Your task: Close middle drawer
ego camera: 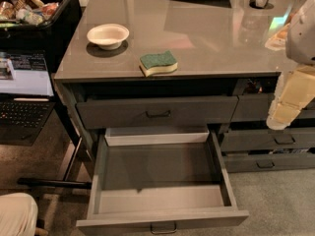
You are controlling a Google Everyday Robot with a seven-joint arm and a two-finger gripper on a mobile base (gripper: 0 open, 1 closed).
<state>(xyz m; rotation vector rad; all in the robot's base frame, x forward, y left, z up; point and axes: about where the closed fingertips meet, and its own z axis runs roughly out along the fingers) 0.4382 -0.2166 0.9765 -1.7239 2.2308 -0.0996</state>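
The middle drawer is a wide dark grey drawer, pulled far out toward the camera. Its deep grey box interior is empty. Its flat front runs along the bottom edge of the view, with a small metal bar handle at its centre. My gripper is a cream-coloured piece hanging at the right edge, in front of the narrower right-hand drawers. It is above and to the right of the open drawer and does not touch it.
The top drawer sits just above, nearly shut. On the grey counter lie a white bowl and a green sponge. Narrower drawers stand at the right. A laptop and a black bin are at the left.
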